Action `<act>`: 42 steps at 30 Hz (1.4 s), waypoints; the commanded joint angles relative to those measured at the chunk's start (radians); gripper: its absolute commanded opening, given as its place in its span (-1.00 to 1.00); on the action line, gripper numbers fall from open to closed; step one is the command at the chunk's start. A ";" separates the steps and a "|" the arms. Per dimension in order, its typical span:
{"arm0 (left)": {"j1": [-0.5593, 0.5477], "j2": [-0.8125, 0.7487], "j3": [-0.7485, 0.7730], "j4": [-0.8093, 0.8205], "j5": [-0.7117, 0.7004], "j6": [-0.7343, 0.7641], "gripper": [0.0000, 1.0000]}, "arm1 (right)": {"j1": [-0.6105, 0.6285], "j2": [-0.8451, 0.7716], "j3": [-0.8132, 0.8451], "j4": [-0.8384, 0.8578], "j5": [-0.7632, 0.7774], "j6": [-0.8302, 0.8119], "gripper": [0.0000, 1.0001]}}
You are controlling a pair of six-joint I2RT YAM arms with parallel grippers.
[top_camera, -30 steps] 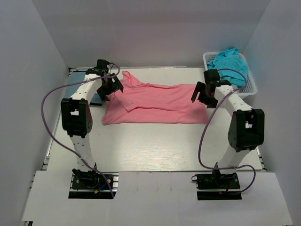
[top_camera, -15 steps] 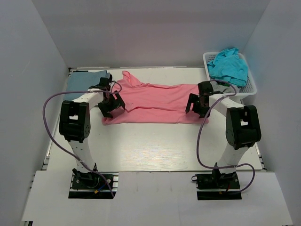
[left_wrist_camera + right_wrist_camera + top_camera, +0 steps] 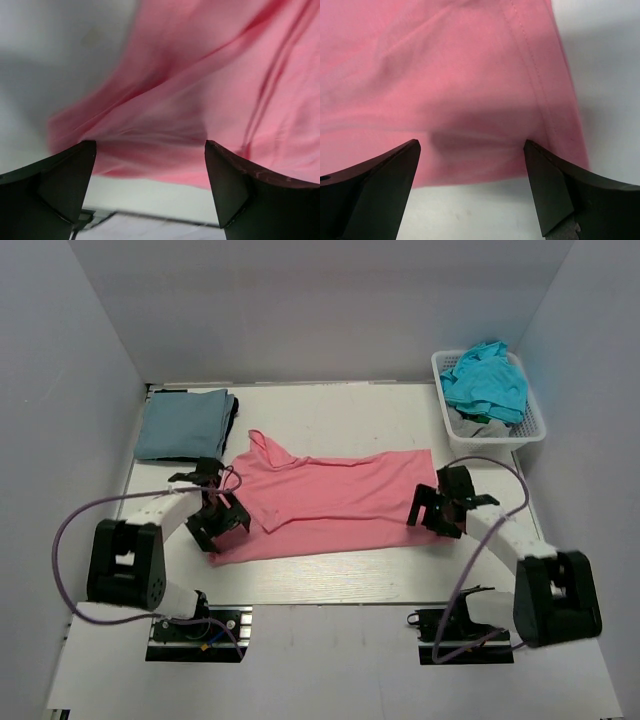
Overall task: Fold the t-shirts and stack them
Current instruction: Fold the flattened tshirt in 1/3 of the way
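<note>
The salmon-pink t-shirt (image 3: 330,500) lies spread across the middle of the table, collar at the far left. My left gripper (image 3: 213,523) is open and low over the shirt's near left corner; in the left wrist view (image 3: 149,145) pink cloth (image 3: 200,75) lies between the wide-apart fingers. My right gripper (image 3: 428,510) is open and low over the shirt's near right hem; in the right wrist view (image 3: 471,145) the hem (image 3: 445,75) lies between the fingers. A folded grey-blue t-shirt (image 3: 185,423) lies at the far left on a dark one (image 3: 233,412). A teal t-shirt (image 3: 487,380) and a grey one (image 3: 483,426) are in the basket.
The white lattice basket (image 3: 540,430) stands at the far right corner. Grey walls close in the table on the left, back and right. Bare white table (image 3: 330,575) runs between the pink shirt and the near edge. Purple cables loop from both arms.
Both arms have swung from the far side toward the near edge, and the pink shirt has shifted nearer with them. The folded grey-blue shirt is now uncovered by the left arm.
</note>
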 commanded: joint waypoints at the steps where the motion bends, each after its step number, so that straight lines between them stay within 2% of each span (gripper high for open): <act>1: 0.000 -0.185 -0.062 -0.176 -0.061 -0.036 0.99 | 0.021 -0.171 -0.093 -0.167 -0.005 -0.008 0.81; 3: 0.000 -0.265 -0.050 -0.189 -0.061 -0.026 0.99 | 0.048 -0.287 -0.076 -0.216 -0.006 -0.033 0.81; 4: 0.000 -0.299 -0.040 -0.201 -0.050 -0.026 0.99 | 0.061 -0.305 -0.017 -0.220 -0.018 -0.037 0.81; 8: 0.000 -0.387 0.016 -0.201 -0.039 -0.072 0.99 | 0.185 -0.293 0.138 -0.205 -0.150 -0.157 0.81; 10: 0.011 -0.387 0.029 -0.201 -0.030 -0.136 0.99 | 0.286 -0.210 0.204 -0.152 -0.172 -0.197 0.81; 11: 0.020 -0.396 0.029 -0.201 -0.039 -0.157 0.99 | 0.406 -0.161 0.244 -0.139 -0.158 -0.214 0.81; 13: 0.020 -0.408 0.029 -0.184 -0.048 -0.231 0.99 | 0.494 -0.086 0.307 -0.066 -0.150 -0.249 0.81; 15: 0.020 -0.420 0.018 -0.184 -0.048 -0.315 0.99 | 0.651 0.019 0.381 0.003 -0.152 -0.330 0.81; 19: 0.020 -0.450 -0.014 -0.132 -0.056 -0.414 0.99 | 0.818 0.164 0.453 0.146 -0.138 -0.425 0.73; 20: 0.020 -0.450 -0.025 -0.112 -0.042 -0.424 0.99 | 0.834 0.184 0.471 0.211 -0.124 -0.426 0.66; 21: 0.020 -0.450 -0.034 -0.101 -0.029 -0.425 0.99 | 0.840 0.242 0.490 0.232 -0.112 -0.473 0.51; 22: 0.020 -0.441 -0.034 -0.101 -0.018 -0.466 0.99 | 0.860 0.262 0.499 0.259 -0.109 -0.478 0.47; 26: 0.020 -0.419 -0.121 -0.068 -0.018 -0.542 0.99 | 0.889 0.382 0.548 0.373 -0.117 -0.531 0.47; 35: 0.020 -0.448 -0.233 -0.018 -0.105 -0.687 0.99 | 0.949 0.582 0.684 0.410 -0.061 -0.576 0.47; 42: 0.020 -0.427 -0.269 -0.018 -0.139 -0.718 0.99 | 0.950 0.674 0.728 0.384 -0.015 -0.570 0.47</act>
